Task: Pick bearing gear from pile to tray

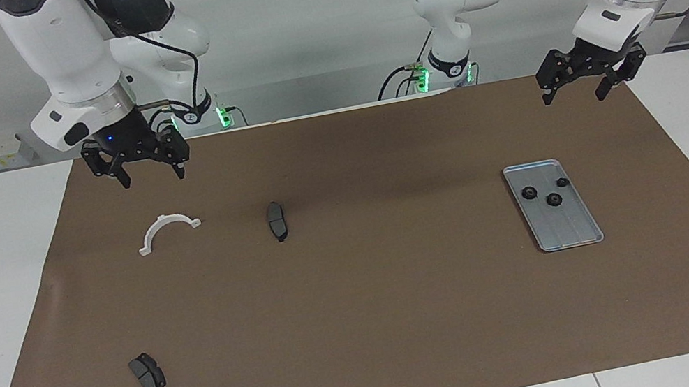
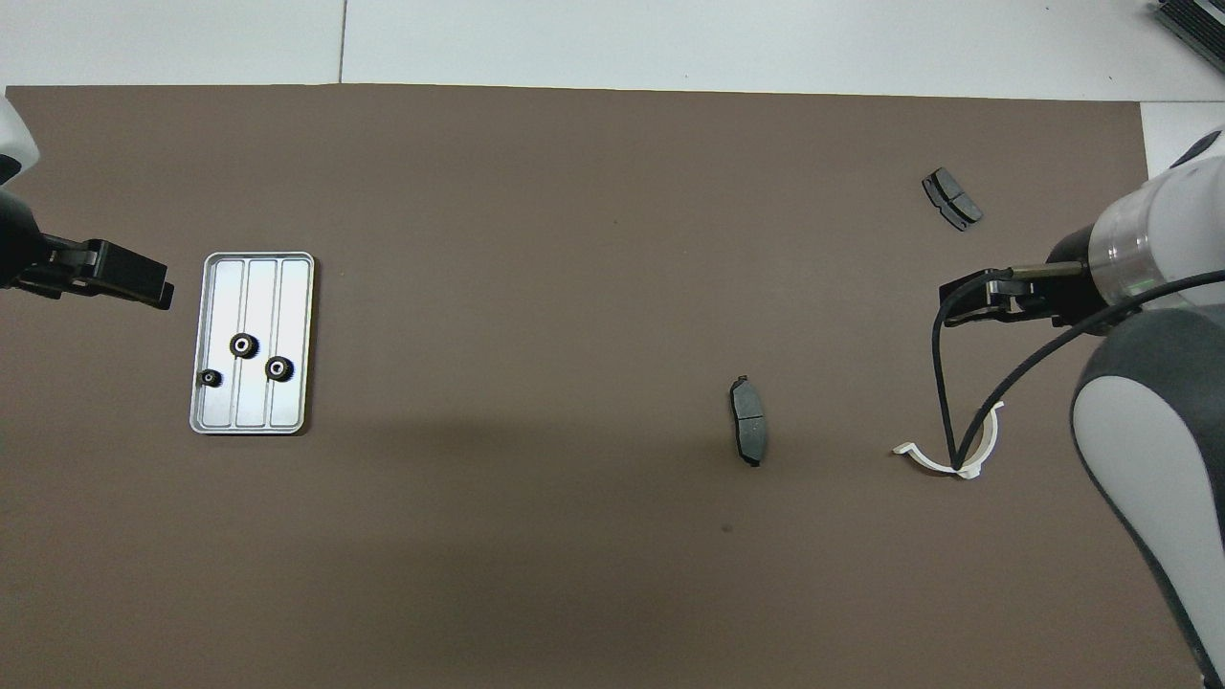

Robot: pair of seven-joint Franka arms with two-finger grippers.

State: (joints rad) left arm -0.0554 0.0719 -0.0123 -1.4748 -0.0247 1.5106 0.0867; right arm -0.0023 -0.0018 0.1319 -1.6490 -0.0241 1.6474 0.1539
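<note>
Covering the table, a brown mat (image 1: 364,303) carries the silver tray (image 1: 574,231) holding three black gears (image 1: 553,200). Left gripper (image 1: 582,95) hangs spread wide and empty over the mat's edge; right gripper (image 1: 147,178), likewise spread, hangs above a white half-ring (image 1: 165,229).

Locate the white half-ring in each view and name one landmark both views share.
Facing view: the white half-ring lies on the brown mat, toward the right arm's end, below the right gripper.
Overhead view: the half-ring sits at the picture's right, partly crossed by the right arm's black cable.
Shared landmark: the dark brake pad beside it, toward the table's middle.
</note>
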